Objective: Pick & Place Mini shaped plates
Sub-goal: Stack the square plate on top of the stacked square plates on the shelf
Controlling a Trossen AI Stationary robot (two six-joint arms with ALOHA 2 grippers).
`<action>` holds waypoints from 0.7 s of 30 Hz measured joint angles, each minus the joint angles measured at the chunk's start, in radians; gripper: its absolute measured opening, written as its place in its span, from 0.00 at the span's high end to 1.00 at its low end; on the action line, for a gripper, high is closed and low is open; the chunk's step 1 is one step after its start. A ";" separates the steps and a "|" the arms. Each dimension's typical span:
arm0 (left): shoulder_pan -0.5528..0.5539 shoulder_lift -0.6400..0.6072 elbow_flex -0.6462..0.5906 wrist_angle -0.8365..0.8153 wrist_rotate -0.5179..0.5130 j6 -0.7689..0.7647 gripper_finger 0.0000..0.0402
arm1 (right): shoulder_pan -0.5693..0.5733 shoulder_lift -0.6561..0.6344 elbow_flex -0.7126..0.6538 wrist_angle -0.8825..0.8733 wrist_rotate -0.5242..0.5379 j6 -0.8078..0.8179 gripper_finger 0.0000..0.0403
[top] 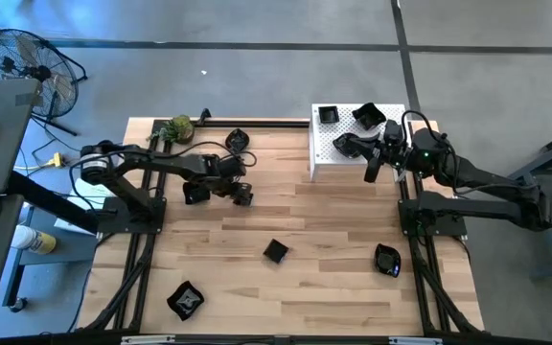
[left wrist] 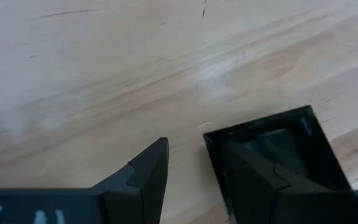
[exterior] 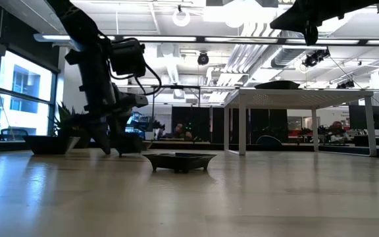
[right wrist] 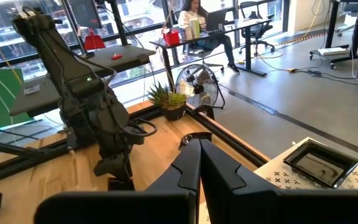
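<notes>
Fingers of the left gripper (left wrist: 188, 180): partly open, low over the table (top: 333, 240), holding nothing, straddling the near rim of a square plate (left wrist: 275, 149) — one finger outside on bare wood, the other over the plate's inner edge. Seen from above, this left gripper (top: 241, 195) sits at about 10 o'clock of the table, the square plate (top: 195, 193) close beside it. Fingers of the right gripper (right wrist: 199, 163): pressed together, empty, raised over the white perforated board (top: 326, 153) at about 1 o'clock, where two plates (top: 328, 115) already lie. Remaining loose plates: one near the table's centre (top: 275, 251), one at 4 o'clock (top: 387, 260), one at 7 o'clock (top: 185, 299), one at 11 o'clock (top: 237, 140). Risks, as judged: a glossy, shallow rim could slip out of a closing pinch; the outer finger might scrape the wood and nudge the plate aside; a bite at one edge could let the plate tilt and drop in transit; the two arms could cross paths near the board.
</notes>
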 joint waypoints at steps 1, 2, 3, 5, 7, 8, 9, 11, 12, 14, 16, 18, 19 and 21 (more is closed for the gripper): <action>0.000 0.003 0.000 0.001 0.001 0.000 0.62 | 0.000 0.000 0.000 0.000 0.000 0.000 0.99; 0.000 0.004 0.000 0.002 0.003 0.000 0.62 | 0.000 0.000 0.000 0.000 0.000 0.000 0.99; 0.000 0.004 0.000 0.002 0.003 0.000 0.62 | 0.000 0.000 0.000 0.000 0.000 0.000 0.99; 0.000 0.004 0.000 0.002 0.002 0.000 0.64 | 0.000 0.000 0.000 0.000 0.000 0.000 0.98; 0.000 0.004 0.000 0.002 0.000 0.000 0.67 | 0.000 0.000 0.000 0.000 0.000 -0.001 0.99; 0.000 0.004 0.000 0.001 -0.001 0.000 0.68 | 0.000 0.000 0.000 0.000 0.000 -0.001 0.99; 0.000 0.004 0.000 0.001 -0.002 0.001 0.70 | 0.000 0.000 0.000 0.000 0.000 -0.001 0.99; 0.000 0.004 0.000 -0.001 -0.002 0.001 0.74 | 0.000 0.000 0.000 0.000 0.000 -0.001 1.00; 0.000 0.005 0.000 -0.001 -0.002 0.001 0.77 | 0.000 0.000 0.000 0.000 0.000 -0.001 1.00; 0.000 0.005 0.000 0.001 -0.002 0.001 0.81 | 0.000 0.000 0.000 -0.001 0.000 -0.001 0.99; 0.001 0.001 -0.001 0.011 0.007 0.003 0.86 | 0.000 0.000 0.000 -0.001 0.000 -0.001 0.98; 0.000 -0.006 -0.001 0.022 0.025 0.003 0.92 | 0.000 0.000 0.000 -0.001 0.000 -0.001 0.98; 0.000 -0.012 -0.001 0.027 0.032 0.003 0.94 | 0.000 0.000 0.000 -0.001 0.000 -0.001 0.99; 0.000 -0.027 -0.001 0.046 0.045 0.003 0.98 | 0.000 0.000 0.000 -0.001 0.000 -0.001 0.99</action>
